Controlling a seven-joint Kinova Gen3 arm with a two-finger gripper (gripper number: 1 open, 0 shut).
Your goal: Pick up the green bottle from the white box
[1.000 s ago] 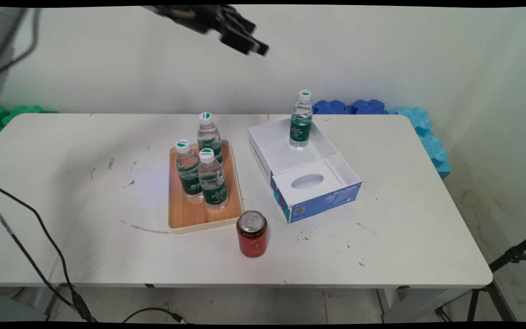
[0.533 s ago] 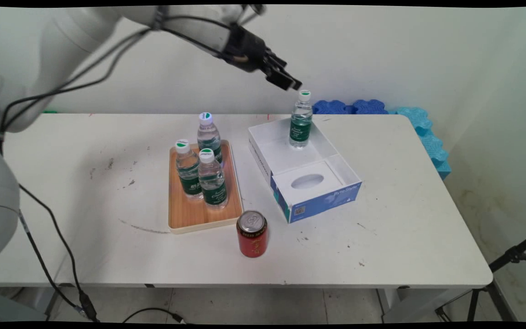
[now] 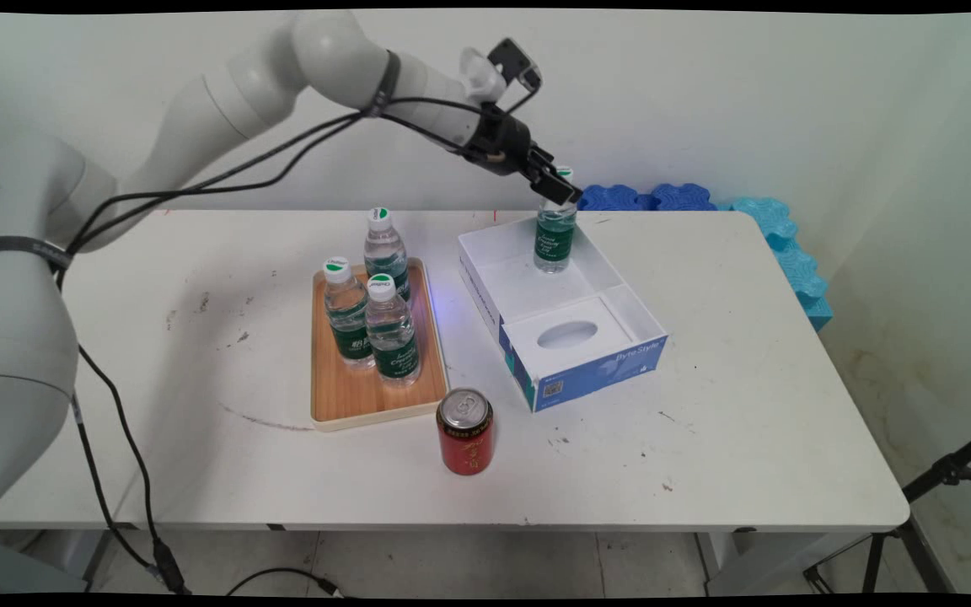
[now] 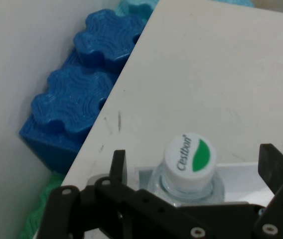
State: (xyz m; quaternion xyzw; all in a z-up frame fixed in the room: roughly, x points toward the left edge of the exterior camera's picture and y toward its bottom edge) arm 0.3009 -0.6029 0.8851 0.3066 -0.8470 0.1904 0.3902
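A clear water bottle (image 3: 553, 240) with a green label and white cap stands upright in the far corner of an open white and blue box (image 3: 603, 371). My gripper (image 3: 565, 190) hangs at the bottle's neck, coming in from the upper left. In the hand view the white cap (image 4: 189, 160) sits between the two black fingers (image 4: 117, 164), which stand apart on either side of it without touching it. The gripper (image 4: 196, 162) is open and holds nothing.
A wooden tray (image 3: 351, 405) left of the box carries three more water bottles (image 3: 384, 253). A red can (image 3: 466, 432) stands in front of the tray. Blue foam blocks (image 3: 646, 196) lie along the wall behind the table's far edge.
The arm has swung down and to the right from the top of the picture, bringing the gripper from high above the table to the cap of the bottle in the box.
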